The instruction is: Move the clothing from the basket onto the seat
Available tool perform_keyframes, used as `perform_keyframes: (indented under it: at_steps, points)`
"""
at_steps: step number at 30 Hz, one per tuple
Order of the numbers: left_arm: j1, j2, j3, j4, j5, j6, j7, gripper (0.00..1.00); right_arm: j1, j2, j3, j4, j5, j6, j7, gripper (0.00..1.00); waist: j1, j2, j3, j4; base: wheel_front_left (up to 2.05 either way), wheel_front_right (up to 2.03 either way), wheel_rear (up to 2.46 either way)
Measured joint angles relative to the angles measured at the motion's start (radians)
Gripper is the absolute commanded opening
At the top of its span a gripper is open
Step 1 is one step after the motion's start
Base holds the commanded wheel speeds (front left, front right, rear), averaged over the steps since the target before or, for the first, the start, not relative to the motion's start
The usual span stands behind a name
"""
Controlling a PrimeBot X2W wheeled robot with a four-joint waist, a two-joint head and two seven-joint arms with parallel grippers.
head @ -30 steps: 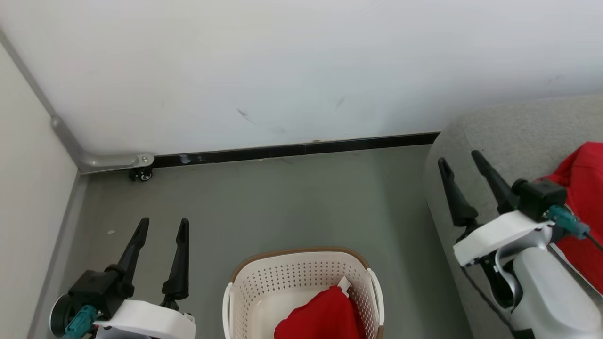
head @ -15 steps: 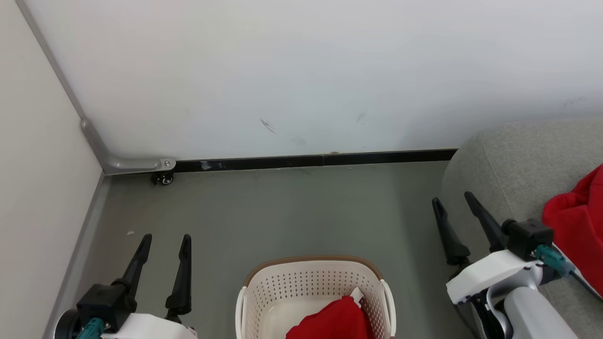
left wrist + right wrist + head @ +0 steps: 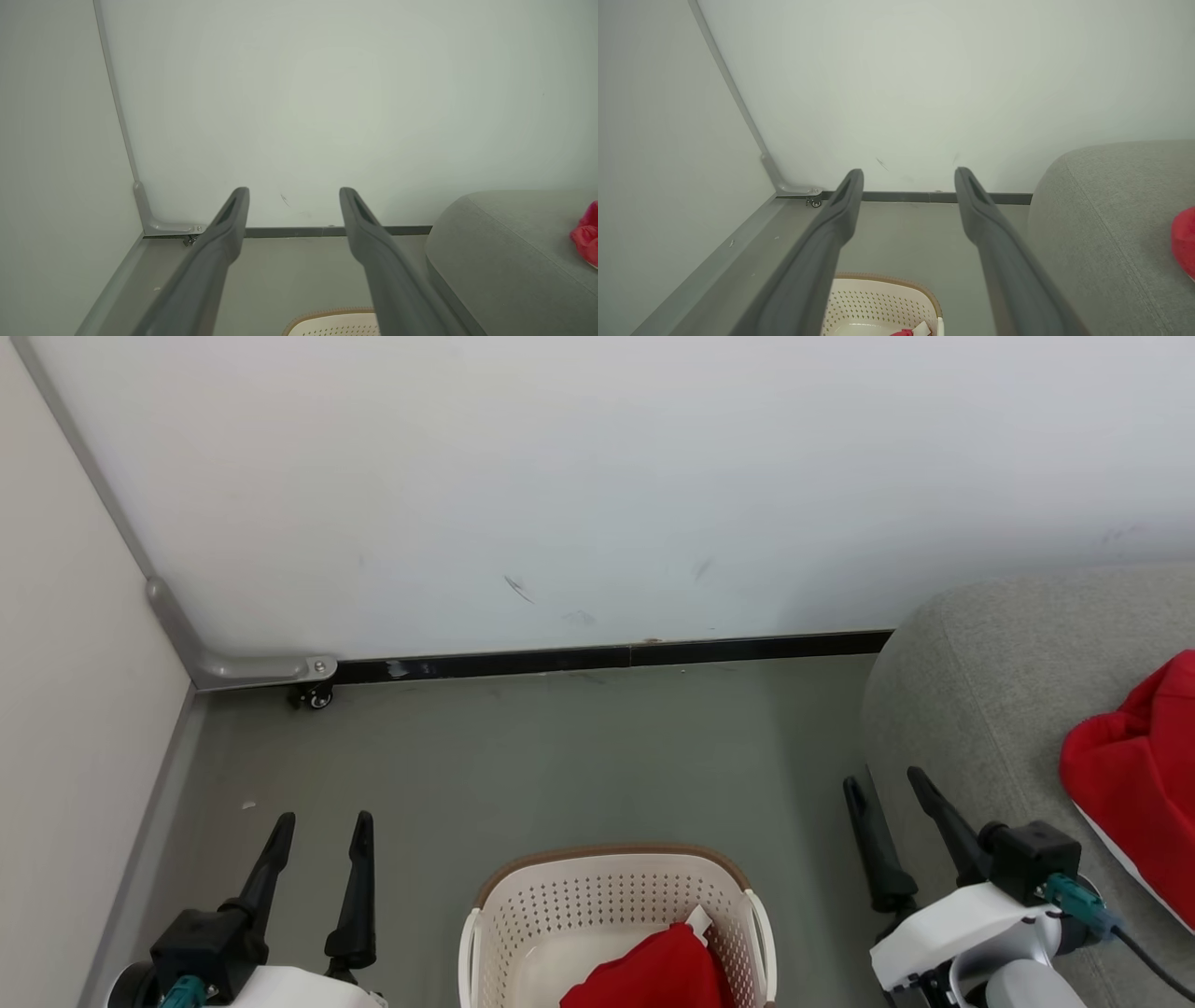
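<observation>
The cream basket (image 3: 523,905) with its brown rim stands on the floor at the bottom middle of the head view, and a red piece of clothing (image 3: 653,971) lies in it. More red clothing (image 3: 1134,784) rests on the grey seat (image 3: 990,691) at the right. My left gripper (image 3: 322,821) hangs open over the floor, left of the basket, with nothing between its fingers. My right gripper (image 3: 882,782) stands open and empty by the seat's left edge, right of the basket. The right wrist view has the basket (image 3: 878,298) below the open fingers (image 3: 845,205).
A white wall runs across the back with a black skirting strip (image 3: 607,658). A grey bracket with a small caster (image 3: 313,695) sits in the left corner, where a side panel (image 3: 65,709) closes the space. Grey floor (image 3: 560,756) lies between basket and wall.
The camera has shifted between frames. My right gripper has come off the seat, down and toward the basket side, still open. The left gripper holds its place.
</observation>
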Motion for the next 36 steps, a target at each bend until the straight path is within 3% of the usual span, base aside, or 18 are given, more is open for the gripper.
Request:
perform_keyframes:
  at_steps: [12, 36]
  points:
    - [0.001, -0.011, 0.0, 0.01, 0.02, -0.003, 0.0, 1.0, 0.082, 0.021, -0.034, -0.072, -0.063, 0.0, 0.038, 1.0, 0.0, 0.0, 0.005, -0.027, 0.0, 0.0, 0.0]
    - [0.006, -0.02, 0.002, 0.044, 0.07, -0.003, 0.0, 1.0, 0.164, 0.032, -0.061, -0.208, -0.069, 0.0, 0.086, 1.0, 0.0, 0.0, 0.017, -0.061, 0.0, 0.0, 0.0]
